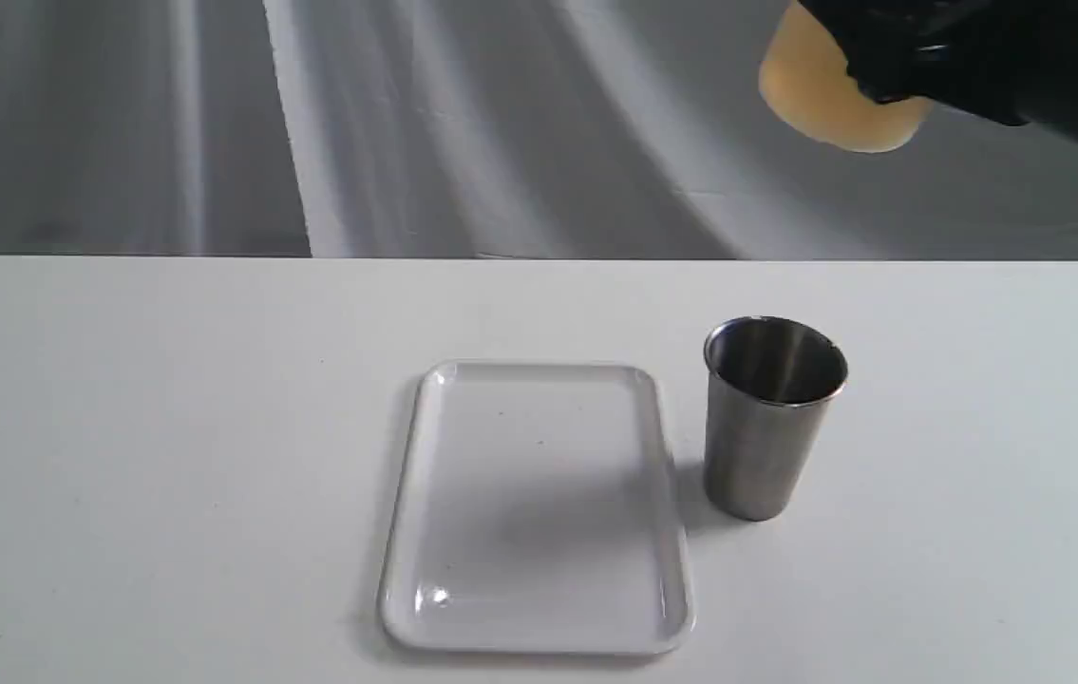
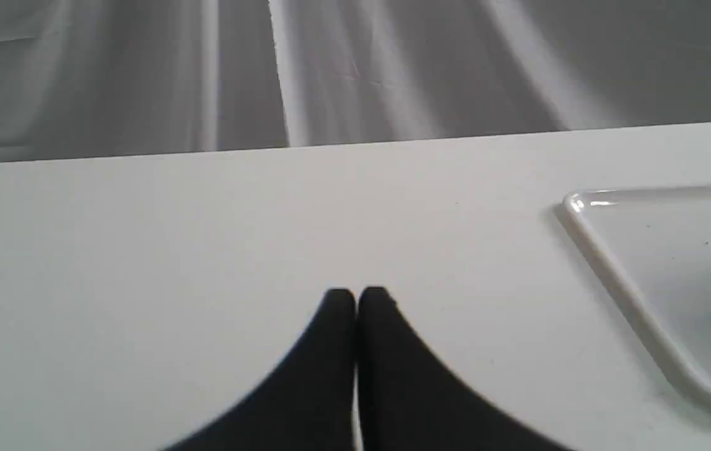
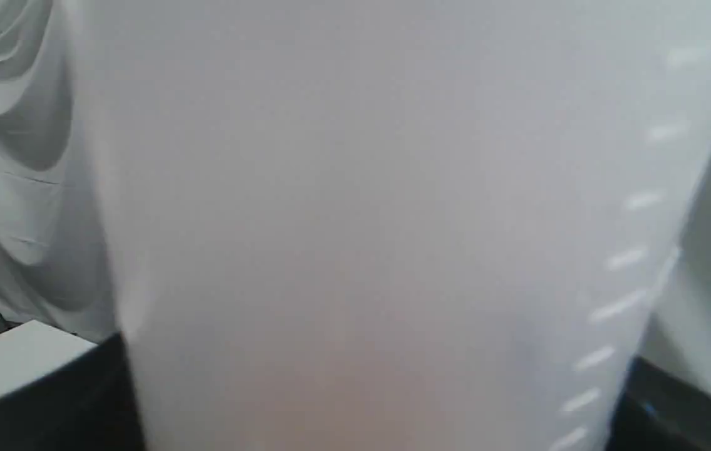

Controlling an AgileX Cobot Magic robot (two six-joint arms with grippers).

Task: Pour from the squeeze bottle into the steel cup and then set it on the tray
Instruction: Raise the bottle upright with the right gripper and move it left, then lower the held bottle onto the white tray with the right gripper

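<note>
Aloft, we clamp squeeze bottle (image 1: 828,90) in right gripper (image 1: 885,62), axis tilted, amber base lowest; left gripper (image 2: 356,295) closed, empty.

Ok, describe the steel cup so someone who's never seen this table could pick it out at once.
On the broad white table, find the flat glossy white rectangular tray near the middle. Just right of it in the exterior view stands the brushed steel tapered cup, upright. It is the only tall metal thing there; the tray is flat and white.
</note>
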